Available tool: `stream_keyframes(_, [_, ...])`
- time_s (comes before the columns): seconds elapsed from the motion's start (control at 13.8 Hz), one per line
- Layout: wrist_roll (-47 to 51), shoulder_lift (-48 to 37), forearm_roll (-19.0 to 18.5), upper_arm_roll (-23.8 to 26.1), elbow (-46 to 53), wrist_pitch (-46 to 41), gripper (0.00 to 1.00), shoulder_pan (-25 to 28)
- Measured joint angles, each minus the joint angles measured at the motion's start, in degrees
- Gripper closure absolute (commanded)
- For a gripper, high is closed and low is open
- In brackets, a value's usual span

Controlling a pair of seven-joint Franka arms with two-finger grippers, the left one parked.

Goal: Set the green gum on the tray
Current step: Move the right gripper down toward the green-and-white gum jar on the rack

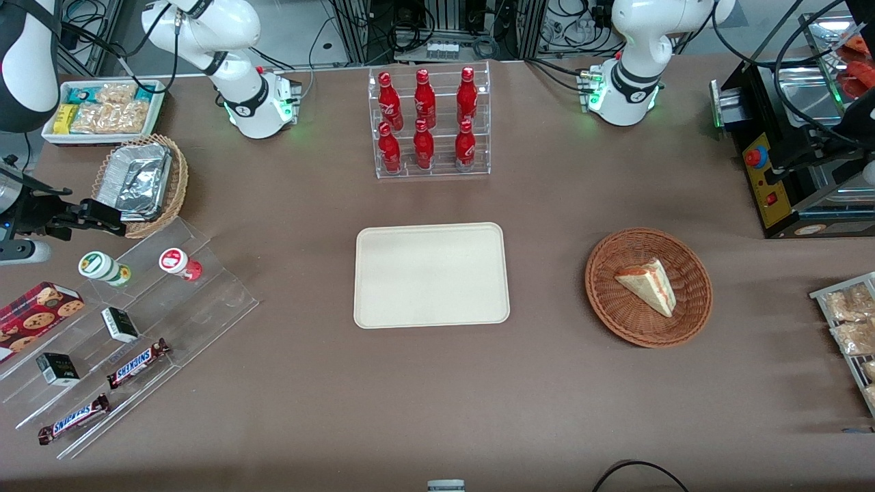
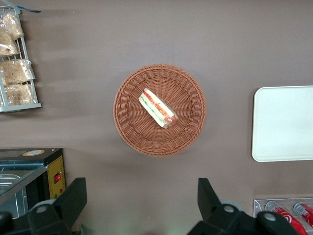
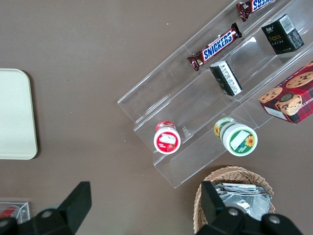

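Observation:
The green gum (image 1: pixel 102 268), a small white canister with a green-rimmed lid, lies on an upper step of the clear acrylic stand (image 1: pixel 205 301). It also shows in the right wrist view (image 3: pixel 236 137). The cream tray (image 1: pixel 431 275) lies flat mid-table with nothing on it, and its edge shows in the right wrist view (image 3: pixel 14 113). My right gripper (image 1: pixel 113 217) is open and empty. It hovers above the table beside the foil-filled wicker basket, a little farther from the front camera than the green gum. Its fingers (image 3: pixel 78 200) stand wide apart.
A red-lidded canister (image 1: pixel 179 263) lies beside the green gum. The stand also holds Snickers bars (image 1: pixel 137 363) and small black boxes (image 1: pixel 119 324). A wicker basket of foil (image 1: pixel 140 181), a cola bottle rack (image 1: pixel 429 123) and a sandwich basket (image 1: pixel 648 285) stand around the tray.

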Motion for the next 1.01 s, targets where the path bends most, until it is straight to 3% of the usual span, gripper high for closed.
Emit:
stream_keyframes(0.36, [-0.96,-0.03,0.0,0.01,-0.33,-0.04,0.0,0.0])
stream_keyframes(0.65, [-11.39,-0.23,0.0,-0.9,-3.44,1.37,0.0,-0.24])
stream_keyframes(1.01, [-31.07,-2.8,0.0,-4.71,-13.32,12.63,0.0,-2.29])
